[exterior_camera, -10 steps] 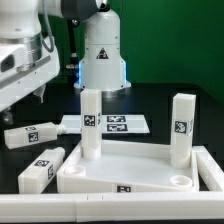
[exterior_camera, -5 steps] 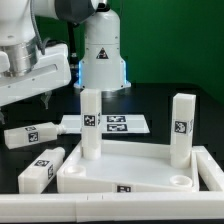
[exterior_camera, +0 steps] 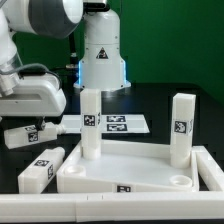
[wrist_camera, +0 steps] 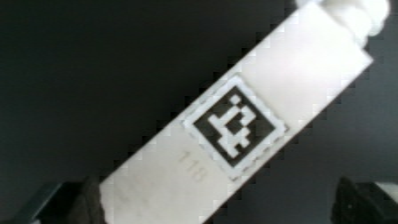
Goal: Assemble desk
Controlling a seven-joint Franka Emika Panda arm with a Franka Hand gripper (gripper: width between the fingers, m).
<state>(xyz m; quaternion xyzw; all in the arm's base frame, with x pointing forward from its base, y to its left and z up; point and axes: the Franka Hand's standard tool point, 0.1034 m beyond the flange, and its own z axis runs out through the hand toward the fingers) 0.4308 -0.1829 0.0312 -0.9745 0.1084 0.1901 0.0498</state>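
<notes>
- Your fingers (wrist_camera: 368, 198) are standing wide open and gripping nothing.
- A loose desk leg (wrist_camera: 222, 125) is lying on the bench (exterior_camera: 180, 100) between the fingers, slanting across the gap with its tag facing up.
- The tabletop (exterior_camera: 135, 160) is sitting apart from the fingers, toward the exterior view's right, and carrying two upright legs (exterior_camera: 90, 125).

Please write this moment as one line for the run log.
hand: open, empty | under hand: lying leg | tabletop: two upright legs | other loose leg: beside tabletop

The arm (exterior_camera: 40, 20) is leaning over at the exterior view's left, its wrist pointing down. The gripper (exterior_camera: 35, 122) is hanging low there, jaws standing wide apart.
</notes>
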